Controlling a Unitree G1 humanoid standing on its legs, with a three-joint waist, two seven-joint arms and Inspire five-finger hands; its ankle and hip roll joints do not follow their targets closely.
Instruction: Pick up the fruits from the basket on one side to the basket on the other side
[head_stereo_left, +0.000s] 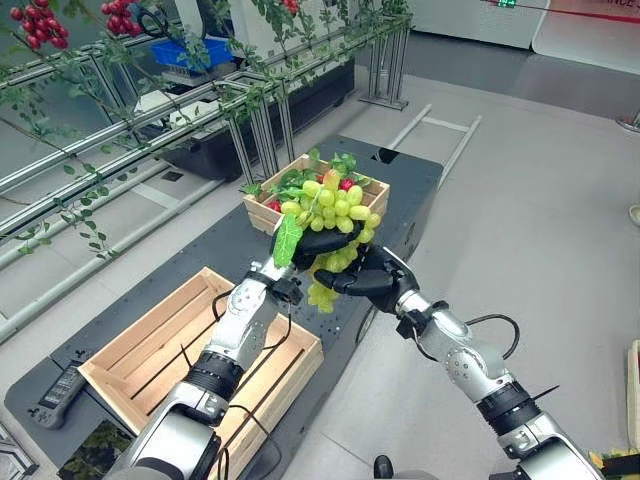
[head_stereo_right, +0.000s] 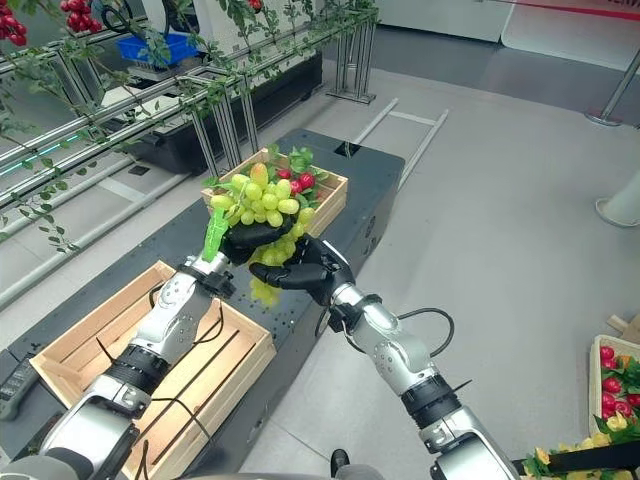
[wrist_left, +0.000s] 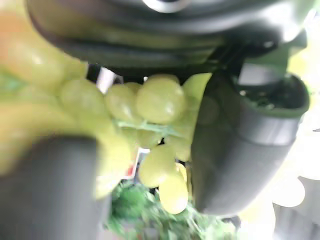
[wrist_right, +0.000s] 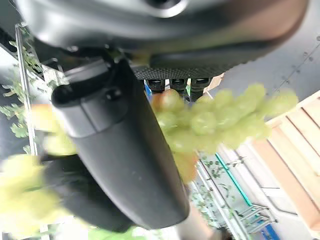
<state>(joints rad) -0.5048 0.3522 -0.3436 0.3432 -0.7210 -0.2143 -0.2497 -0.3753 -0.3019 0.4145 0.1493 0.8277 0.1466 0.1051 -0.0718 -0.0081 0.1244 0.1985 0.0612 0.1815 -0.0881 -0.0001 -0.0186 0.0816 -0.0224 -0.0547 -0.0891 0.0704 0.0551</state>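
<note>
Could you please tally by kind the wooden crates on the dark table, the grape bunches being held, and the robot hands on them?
Shallow wooden slatted crates: 2, an empty near one and a far one holding leaves and fruit.
Bunches of pale green grapes: 1, held above the table.
Dark robot hands gripping the bunch: 1, left hand.
Total: 4.

A mock greenhouse test hall is indicated: metal trellis rails (head_stereo_left: 150, 110) hung with artificial vines (head_stereo_left: 60, 215), grey industrial floor (head_stereo_left: 540, 200), dark desk (head_stereo_left: 200, 245).
</note>
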